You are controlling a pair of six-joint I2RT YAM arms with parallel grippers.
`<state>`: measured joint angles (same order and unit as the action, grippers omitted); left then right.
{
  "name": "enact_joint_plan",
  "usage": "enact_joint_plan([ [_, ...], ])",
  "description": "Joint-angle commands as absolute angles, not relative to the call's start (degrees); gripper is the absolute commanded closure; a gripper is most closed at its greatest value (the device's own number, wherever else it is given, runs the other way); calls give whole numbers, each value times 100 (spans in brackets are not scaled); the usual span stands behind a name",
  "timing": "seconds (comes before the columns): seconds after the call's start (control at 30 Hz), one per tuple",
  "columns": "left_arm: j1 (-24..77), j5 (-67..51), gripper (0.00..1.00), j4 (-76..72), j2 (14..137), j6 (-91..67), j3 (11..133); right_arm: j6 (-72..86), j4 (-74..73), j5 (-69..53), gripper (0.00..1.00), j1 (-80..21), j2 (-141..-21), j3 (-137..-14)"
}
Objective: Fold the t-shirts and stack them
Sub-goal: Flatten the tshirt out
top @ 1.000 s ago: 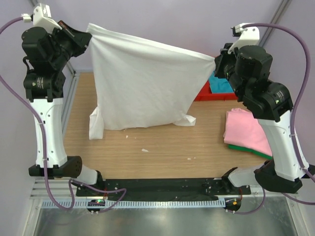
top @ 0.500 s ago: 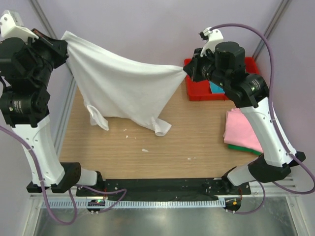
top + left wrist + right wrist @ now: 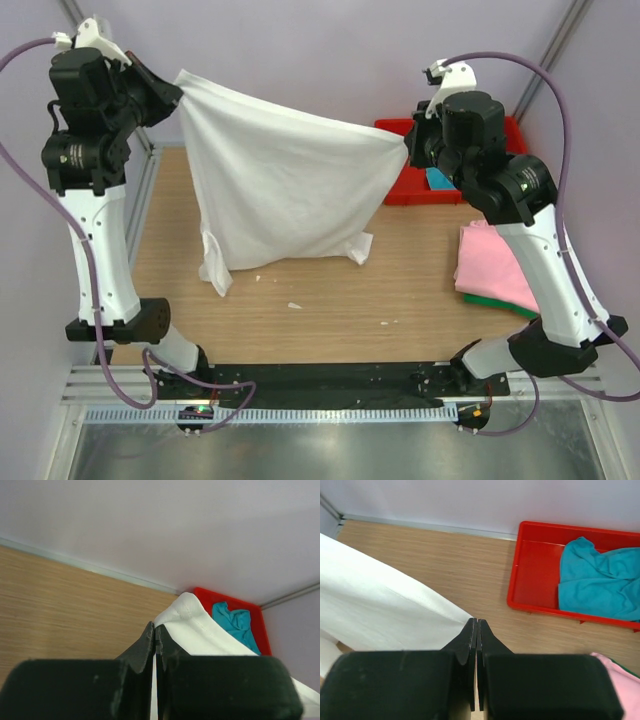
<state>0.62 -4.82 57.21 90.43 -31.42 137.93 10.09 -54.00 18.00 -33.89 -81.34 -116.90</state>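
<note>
The white t-shirt (image 3: 280,180) hangs spread in the air above the table, stretched between both arms, its sleeves dangling near the wood. My left gripper (image 3: 178,88) is shut on its upper left corner; the hem (image 3: 192,617) pokes out past the fingertips. My right gripper (image 3: 405,147) is shut on the upper right corner, the cloth (image 3: 385,605) trailing off to the left. A folded pink t-shirt (image 3: 492,262) lies on a green t-shirt (image 3: 505,306) at the right. The teal t-shirt (image 3: 597,580) lies crumpled in the red tray (image 3: 535,575).
The red tray (image 3: 400,190) stands at the back right, partly behind my right arm. Small white scraps (image 3: 294,305) lie on the wooden table (image 3: 340,300). Purple walls close in the back and both sides.
Both arms swung left half a second ago and have come back right. The shirt now hangs narrower, its lower edge nearer the table.
</note>
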Motion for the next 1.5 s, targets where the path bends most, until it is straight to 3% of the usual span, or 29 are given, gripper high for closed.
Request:
enact_joint_plan([
  [0.0, 26, -1537, 99, 5107, 8938, -3400, 13861, 686, -5019, 2575, 99, -3358, -8076, -11680],
  [0.4, -158, -1213, 100, 5361, 8842, -3067, 13922, 272, -4474, 2725, 99, -3313, -8833, -13042],
  [0.9, -220, -852, 100, 5370, 8183, -2733, 13843, 70, -4271, 2875, 99, -3313, -8412, -13263],
  [1.17, -220, -757, 100, 5537, 7270, -2821, 13246, 272, -4456, 1497, 99, -3313, -7569, -12649],
  [1.47, -220, 237, 100, 6275, 6758, -2795, 14123, 676, -4965, -404, 99, -3305, -6785, -12199],
])
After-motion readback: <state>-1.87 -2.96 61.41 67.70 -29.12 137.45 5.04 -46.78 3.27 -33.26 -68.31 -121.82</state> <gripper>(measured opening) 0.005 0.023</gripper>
